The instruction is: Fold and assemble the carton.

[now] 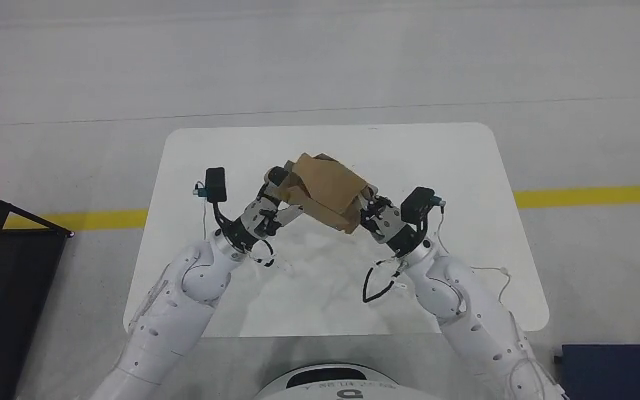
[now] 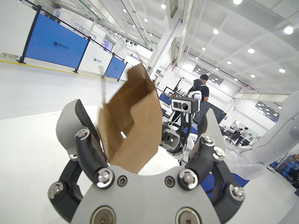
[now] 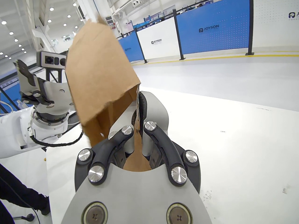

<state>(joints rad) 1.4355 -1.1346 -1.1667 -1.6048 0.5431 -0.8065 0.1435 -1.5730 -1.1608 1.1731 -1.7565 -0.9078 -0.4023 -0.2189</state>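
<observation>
The brown carton (image 1: 325, 188) hangs partly unfolded above the middle of the white table (image 1: 450, 170), held between both arms. My right gripper (image 3: 138, 117) is shut on one edge wall of the carton (image 3: 100, 75), which rises up and away from its fingers; from above this gripper (image 1: 363, 210) sits at the carton's right end. My left gripper (image 2: 142, 122) stands open at the left end, the carton (image 2: 133, 122) between its spread fingers and resting against one pad (image 2: 81, 115). From above the left gripper (image 1: 279, 198) sits at that end.
The table edges run all around the carton, with bare surface to the front, left and right of the carton. A dark frame (image 1: 25, 250) stands on the floor beyond the table's left side.
</observation>
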